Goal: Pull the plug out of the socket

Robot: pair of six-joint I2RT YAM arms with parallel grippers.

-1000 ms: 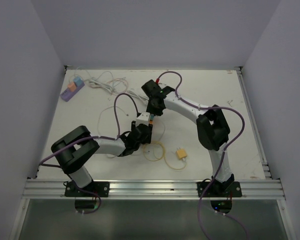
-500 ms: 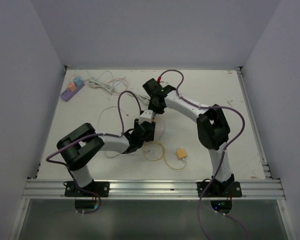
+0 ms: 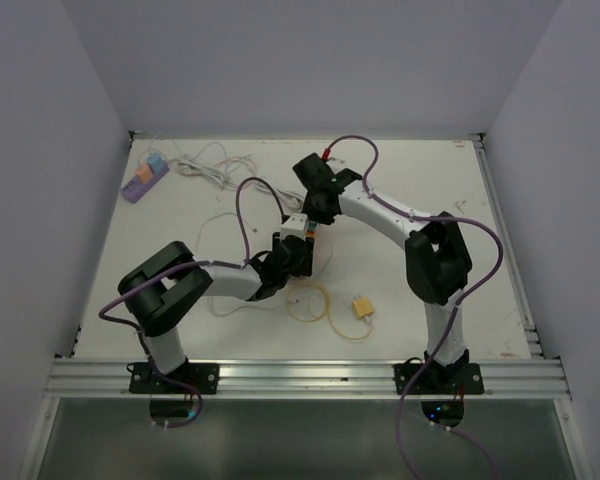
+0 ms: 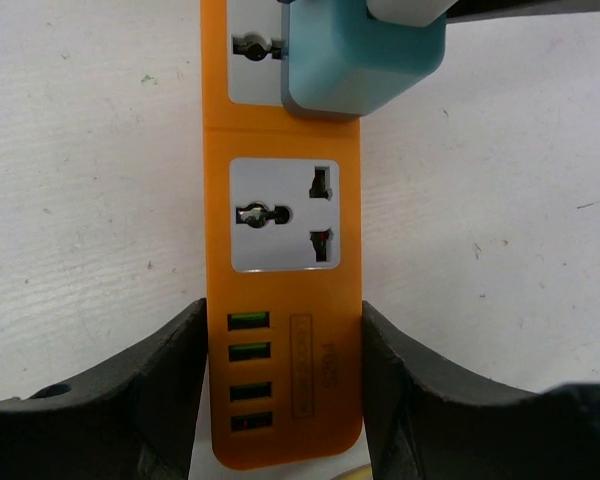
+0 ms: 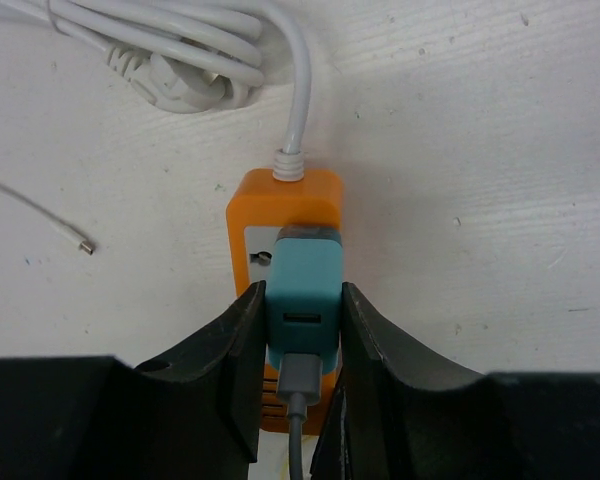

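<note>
- The orange socket strip (image 4: 283, 290) is held with its cord end raised off the white desk (image 5: 500, 150), about mid-desk, between the two arms.
- The left claw (image 4: 285, 390) is partly closed and clamps the strip at its USB-port end, with one dark finger against each long edge.
- One socket just beyond that grip is uncovered.
- The teal plug (image 5: 302, 290) sits over the next socket, the one nearest the strip's cord end. We cannot tell how deep its pins are.
- The right claw (image 5: 302, 340) is partly closed and pinches the plug by its two sides, with both fingers touching it.
- A grey cable (image 5: 298, 400) runs out of the plug's top face, between the right claw's fingers.
- A white cord (image 5: 300, 80) leaves the strip's far end and joins a loose coil on the desk.
- A purple strip (image 3: 145, 180) lies at the far left corner, well apart from the arms.
- Near the left arm's wrist, a looped yellow cable (image 3: 315, 305) lies beside a small yellow adapter (image 3: 361, 307).
</note>
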